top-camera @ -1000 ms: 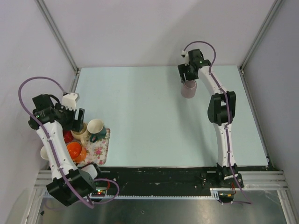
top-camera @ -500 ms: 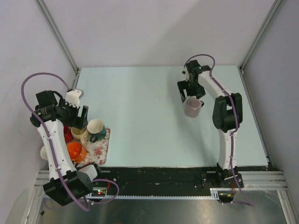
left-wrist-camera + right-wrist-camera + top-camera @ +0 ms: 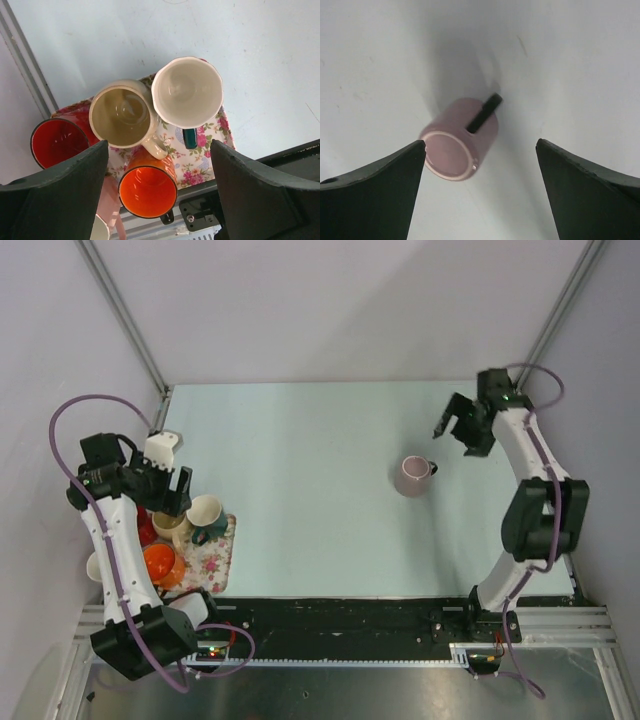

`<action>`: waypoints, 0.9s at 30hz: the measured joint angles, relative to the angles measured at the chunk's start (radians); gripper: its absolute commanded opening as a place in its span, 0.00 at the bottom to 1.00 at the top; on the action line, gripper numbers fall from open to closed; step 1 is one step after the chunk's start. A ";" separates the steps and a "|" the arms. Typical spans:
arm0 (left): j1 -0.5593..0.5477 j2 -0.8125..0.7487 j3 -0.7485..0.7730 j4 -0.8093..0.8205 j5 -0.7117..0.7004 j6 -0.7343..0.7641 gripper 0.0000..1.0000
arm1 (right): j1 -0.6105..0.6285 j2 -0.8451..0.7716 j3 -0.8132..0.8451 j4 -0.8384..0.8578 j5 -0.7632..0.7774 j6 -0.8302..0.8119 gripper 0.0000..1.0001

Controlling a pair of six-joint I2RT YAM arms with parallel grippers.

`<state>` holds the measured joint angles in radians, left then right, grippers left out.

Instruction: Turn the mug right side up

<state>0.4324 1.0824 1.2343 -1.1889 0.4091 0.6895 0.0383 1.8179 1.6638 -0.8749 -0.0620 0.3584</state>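
Pink ceramic mug (image 3: 411, 477) with a dark handle (image 3: 431, 469) sits alone on the right half of the pale blue-green worktop (image 3: 300, 460), touching nothing. Its handle points toward the far right. A round end with a paler rim faces both cameras that see it. That end is soft and evenly pink in the right wrist view, so I cannot tell whether it is the mouth or the base.

The right tool (image 3: 452, 435) hangs near the mug, beyond it and to its right, clearly apart from it. Its fingers are spread wide with nothing between them. In its own camera only their dark inner edges show at the lower corners, and the rest is cut off.

The left tool (image 3: 172, 496) hovers at the left edge of the worktop over a floral tray (image 3: 202, 162), also spread wide and empty. On the tray, mouths up, stand a cream mug with a dark green handle (image 3: 187, 90), a beige mug (image 3: 121, 114) touching it, a red mug (image 3: 57, 142) and an orange mug (image 3: 147, 192). The red one is partly covered by a finger. A pale pink object (image 3: 109, 200) beside the orange mug is mostly hidden, and I cannot make out what it is.
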 measured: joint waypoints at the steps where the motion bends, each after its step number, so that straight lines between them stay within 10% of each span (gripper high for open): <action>1: -0.002 0.003 0.000 0.000 0.005 0.000 0.86 | -0.037 -0.048 -0.084 0.046 -0.028 0.052 0.91; 8: -0.025 0.010 0.000 0.000 0.025 -0.001 0.86 | -0.102 -0.127 -0.431 0.249 -0.150 0.362 0.85; 23: -0.049 0.008 0.000 0.000 0.034 -0.001 0.86 | -0.076 -0.027 -0.521 0.556 -0.217 0.692 0.81; 27: -0.050 0.008 0.013 -0.002 0.034 -0.001 0.86 | -0.068 0.004 -0.514 0.546 -0.195 0.683 0.61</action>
<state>0.3820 1.0901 1.2476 -1.1908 0.4435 0.6884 -0.0299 1.8221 1.1496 -0.3290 -0.2565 1.0412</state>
